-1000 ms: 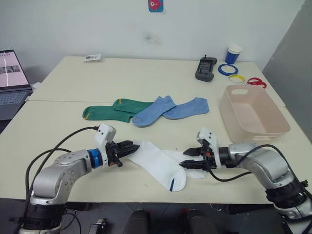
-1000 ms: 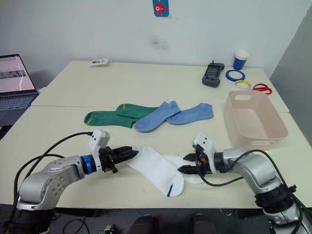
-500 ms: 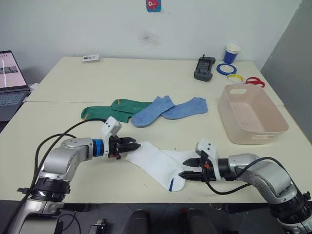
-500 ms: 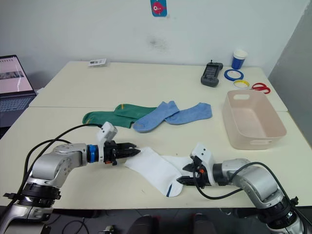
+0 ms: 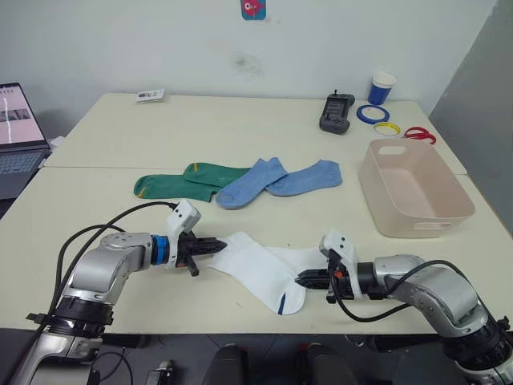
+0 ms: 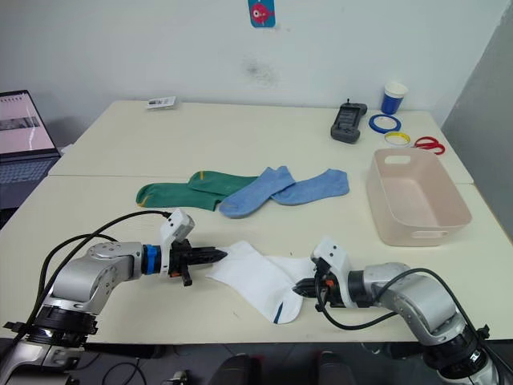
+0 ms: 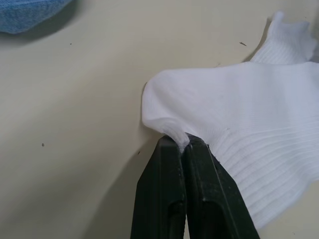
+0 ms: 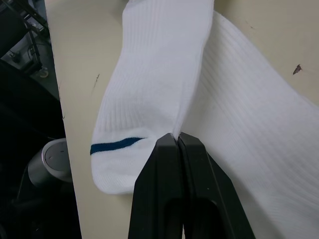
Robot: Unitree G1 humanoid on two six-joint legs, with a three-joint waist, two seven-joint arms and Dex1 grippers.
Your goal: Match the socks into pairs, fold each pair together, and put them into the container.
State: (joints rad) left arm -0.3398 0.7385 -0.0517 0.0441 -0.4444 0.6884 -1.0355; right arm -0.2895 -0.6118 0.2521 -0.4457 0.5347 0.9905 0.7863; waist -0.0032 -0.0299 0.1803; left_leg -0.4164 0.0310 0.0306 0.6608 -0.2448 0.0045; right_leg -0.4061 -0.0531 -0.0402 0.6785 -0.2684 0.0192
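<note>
Step in hand, by my judgement: folding the white pair; the blue and green pairs are untouched and nothing is in the tub.

Far left, beyond the work area: a laptop [image 5: 18,128], not part of the task.

Left gripper [image 5: 217,246]: near left of the table, fingers clenched on the edge of the upper white sock [image 5: 256,266]. The left wrist view shows a small tuck of white fabric pinched between the closed tips.

Green socks [image 5: 183,181] and light blue socks [image 5: 276,180]: lying flat, farther back at centre, overlapping one another, well apart from both grippers.

White pair: near centre, the upper sock lying across the lower white sock [image 5: 309,259], a dark stripe near its toe.

Right gripper [image 5: 303,278]: near right of centre, fingers shut on a fold of white fabric where the two socks meet.

Container [image 5: 413,190]: pale pink tub, right side, empty, well apart from the white pair.

Next move, as judged: both grips must hold while the upper sock is lifted by both ends and laid along the lower one; a slip would leave the two socks askew.
</note>
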